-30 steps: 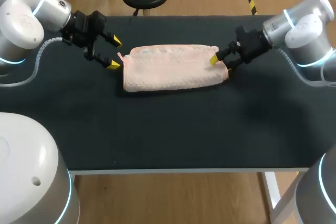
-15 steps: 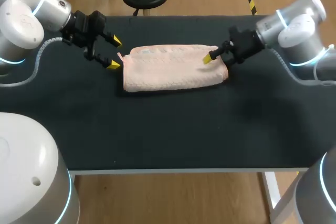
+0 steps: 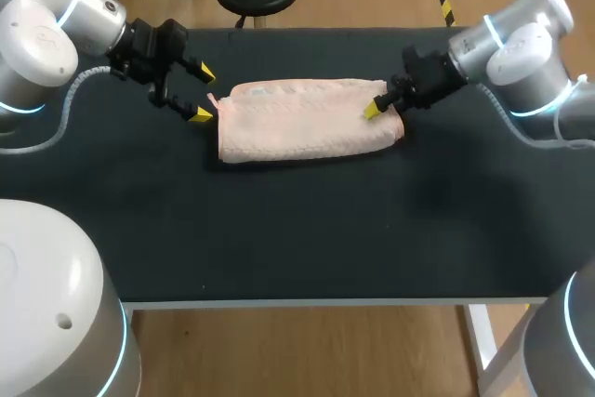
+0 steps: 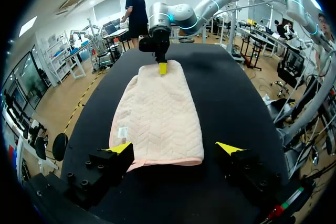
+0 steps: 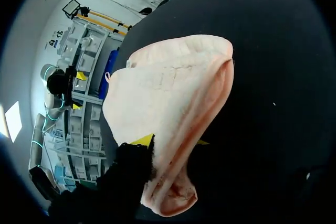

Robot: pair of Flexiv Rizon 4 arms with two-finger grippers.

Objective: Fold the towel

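Right fingers [image 3: 372, 111] shifted slightly, clamping towel [image 3: 307, 123] end (left fingers [image 3: 199, 114] spread, towel just ahead)

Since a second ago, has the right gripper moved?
Yes. The right gripper has shifted toward the head view's left, farther in over the right end of the towel, which has stayed put.

Towel [image 3: 307, 123]: pink cloth, matt, soft, quilted in a herringbone pattern, with a small white label [image 4: 123, 131] at one edge. Table [image 3: 279, 239]: black top, matt, smooth. Left arm [image 3: 46, 25] and right arm [image 3: 521, 39]: smooth, glossy silver-white shells. Left gripper [image 3: 201, 93]: matt black body, yellow tips that look like smooth plastic.
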